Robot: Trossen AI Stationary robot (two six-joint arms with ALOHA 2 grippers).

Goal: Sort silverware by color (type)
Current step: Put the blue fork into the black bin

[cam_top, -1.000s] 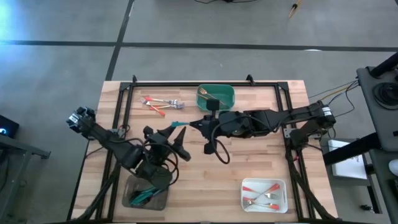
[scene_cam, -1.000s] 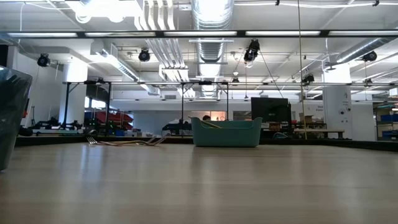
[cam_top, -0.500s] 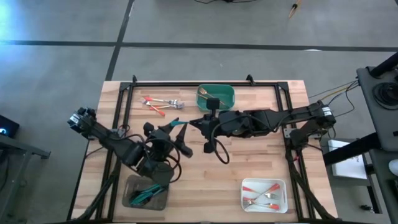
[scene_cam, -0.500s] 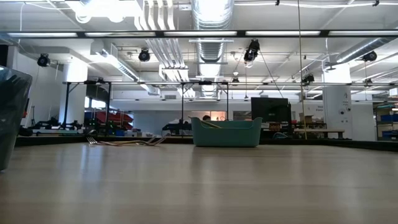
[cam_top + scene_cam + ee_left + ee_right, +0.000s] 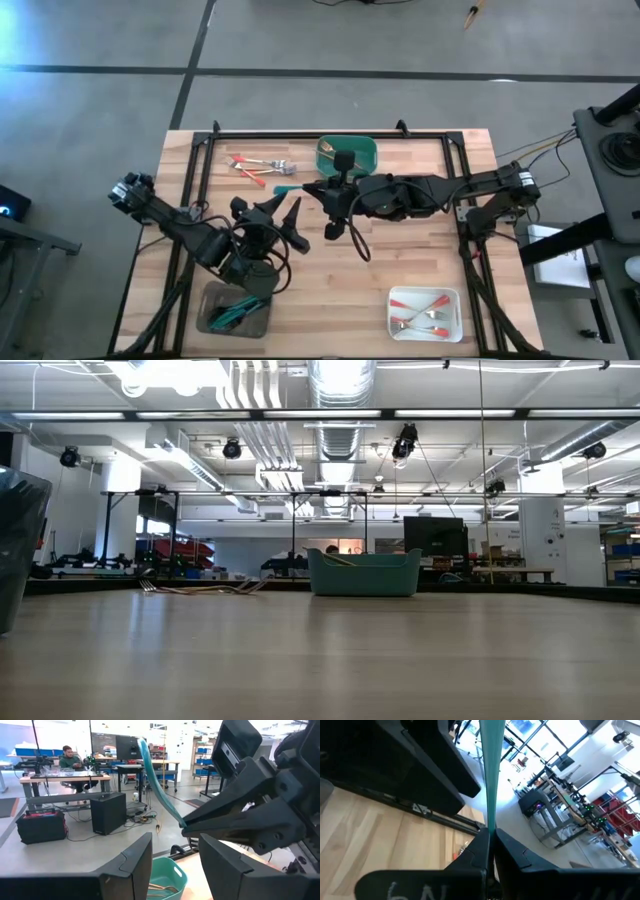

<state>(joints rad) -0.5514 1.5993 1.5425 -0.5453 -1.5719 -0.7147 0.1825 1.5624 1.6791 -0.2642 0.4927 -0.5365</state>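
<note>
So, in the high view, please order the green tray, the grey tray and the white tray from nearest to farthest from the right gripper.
From the right gripper, at the table's middle:
1. Green tray, at the far edge, just beyond it.
2. Grey tray, at the near left corner.
3. White tray, at the near right; only a little farther than the grey one.

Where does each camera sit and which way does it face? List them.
High: above the table, straight down; left gripper and right gripper show.
Low: at table height, level across to the green tray; no arm shows.
Left wrist: past its own fingers toward the right gripper holding the teal-handled utensil.
Right wrist: along its own shut fingers and that utensil.
Shared: both wrist views show the utensil.
</note>
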